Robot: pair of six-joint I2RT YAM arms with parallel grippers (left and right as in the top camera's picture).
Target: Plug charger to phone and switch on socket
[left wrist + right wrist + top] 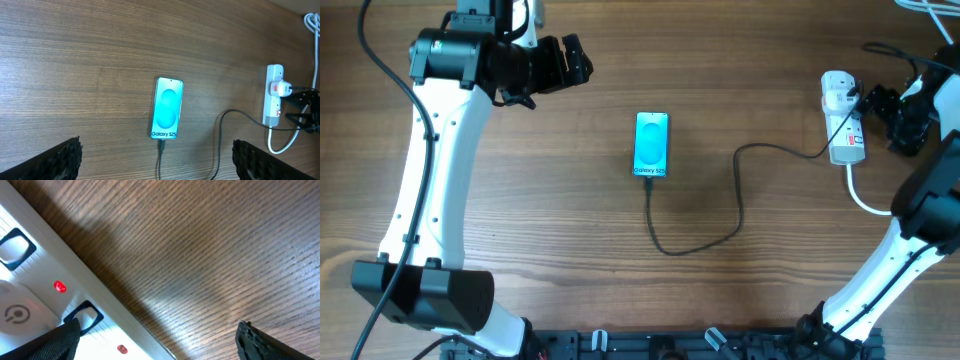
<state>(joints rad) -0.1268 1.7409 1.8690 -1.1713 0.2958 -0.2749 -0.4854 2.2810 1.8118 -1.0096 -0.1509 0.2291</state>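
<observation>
The phone [652, 144] lies mid-table with its cyan screen up and "Galaxy S25" at its near end; it also shows in the left wrist view [167, 107]. The charger cable [692, 240] is plugged into the phone's near end and loops right to the socket [843, 140]. The socket strip [273, 102] holds a white plug. In the right wrist view the socket [35, 305] fills the lower left, with red lights lit. My right gripper [886, 108] is open, just right of the socket, one fingertip by a switch [155, 342]. My left gripper [570, 62] is open, far left of the phone.
The socket's thick white cord [865, 200] curves from its near end toward the right arm. More white cords [930, 15] lie at the far right corner. A black rail [700, 345] runs along the front edge.
</observation>
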